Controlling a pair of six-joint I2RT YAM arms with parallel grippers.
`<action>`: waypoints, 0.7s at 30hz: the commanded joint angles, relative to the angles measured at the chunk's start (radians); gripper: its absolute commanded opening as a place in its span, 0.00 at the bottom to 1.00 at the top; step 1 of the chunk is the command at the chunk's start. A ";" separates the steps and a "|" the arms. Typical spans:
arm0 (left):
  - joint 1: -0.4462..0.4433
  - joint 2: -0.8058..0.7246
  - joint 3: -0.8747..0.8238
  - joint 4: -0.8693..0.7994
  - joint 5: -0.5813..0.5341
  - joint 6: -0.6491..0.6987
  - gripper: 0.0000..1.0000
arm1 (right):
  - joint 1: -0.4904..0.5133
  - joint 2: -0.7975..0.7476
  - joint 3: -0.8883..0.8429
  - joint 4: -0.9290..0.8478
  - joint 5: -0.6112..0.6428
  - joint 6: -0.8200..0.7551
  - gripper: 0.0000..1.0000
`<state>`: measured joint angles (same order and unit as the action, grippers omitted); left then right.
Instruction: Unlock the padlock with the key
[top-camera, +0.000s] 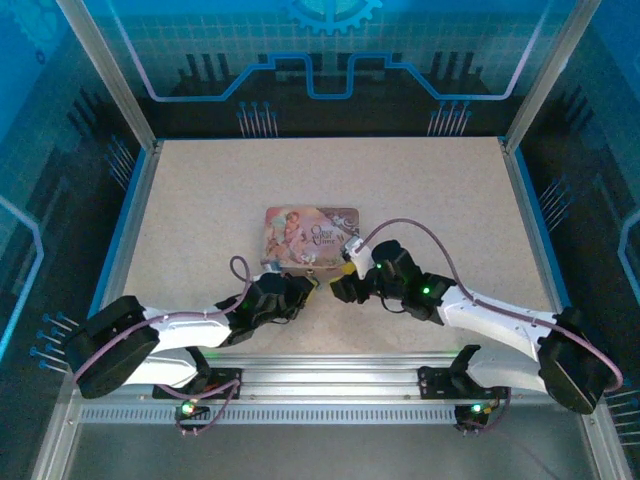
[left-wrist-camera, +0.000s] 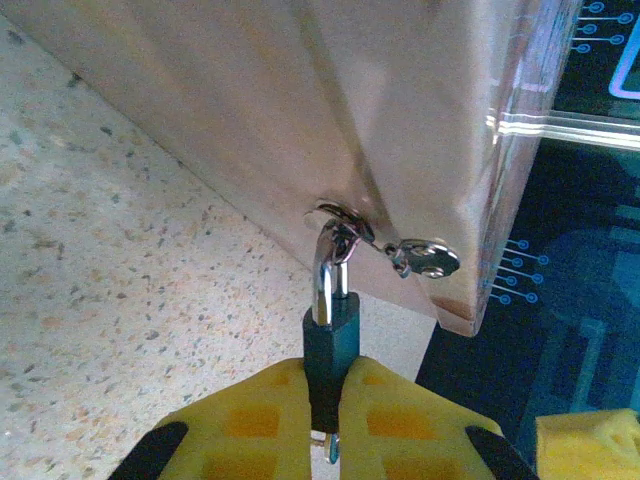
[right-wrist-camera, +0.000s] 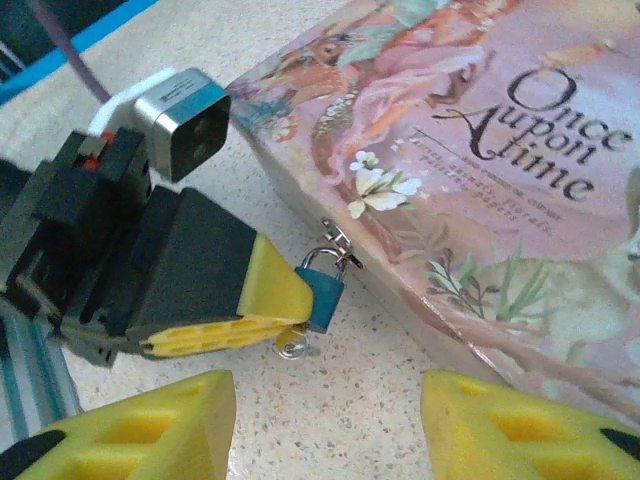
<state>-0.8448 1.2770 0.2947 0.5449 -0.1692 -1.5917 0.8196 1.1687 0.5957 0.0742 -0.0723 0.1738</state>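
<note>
1. Two tools meet at the near long side of the pink tin (top-camera: 312, 238), which lies about the middle of the counter (top-camera: 420, 190), somewhat closer to its near edge than to its far edge.
2. The padlock (right-wrist-camera: 322, 292) hangs on that near side of the tin. Its shackle (left-wrist-camera: 325, 270) is threaded through the hasp (left-wrist-camera: 345, 222), and its body sits low, close over the counter.
3. The left tool (left-wrist-camera: 328, 390) is clenched on the padlock's body, one yellow pad on each side, holding it steady and pointing out from the tin.
4. A small metal loop shows at the padlock's bottom end. I take it for the head of the key (right-wrist-camera: 293, 347), with the blade already in the keyhole, though it is too small to be sure.
5. The right tool (right-wrist-camera: 328, 425) is released. Its fingers stand well apart with nothing between them, just short of the padlock, touching neither it nor the key.
6. The step in hand, as I judge it, is turning the key. The shackle looks seated in the body, so the lock seems not yet undone.
7. The next move calls for the right tool to pinch that small head squarely and twist it about the key's own line while the left tool keeps its clamp. The head offers little to grip, so a slightly off-centre pinch would likely slip.
</note>
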 joint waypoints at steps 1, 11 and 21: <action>-0.004 -0.064 0.036 -0.083 -0.035 -0.005 0.10 | 0.061 -0.011 0.021 -0.030 0.056 -0.311 0.53; 0.001 -0.148 0.060 -0.176 -0.049 -0.028 0.09 | 0.281 0.149 -0.003 0.102 0.321 -0.772 0.53; 0.006 -0.155 0.061 -0.153 -0.029 -0.034 0.09 | 0.294 0.242 -0.017 0.279 0.354 -0.740 0.52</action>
<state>-0.8444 1.1507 0.3134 0.3508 -0.1905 -1.6222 1.1053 1.3922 0.5903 0.2714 0.2546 -0.5549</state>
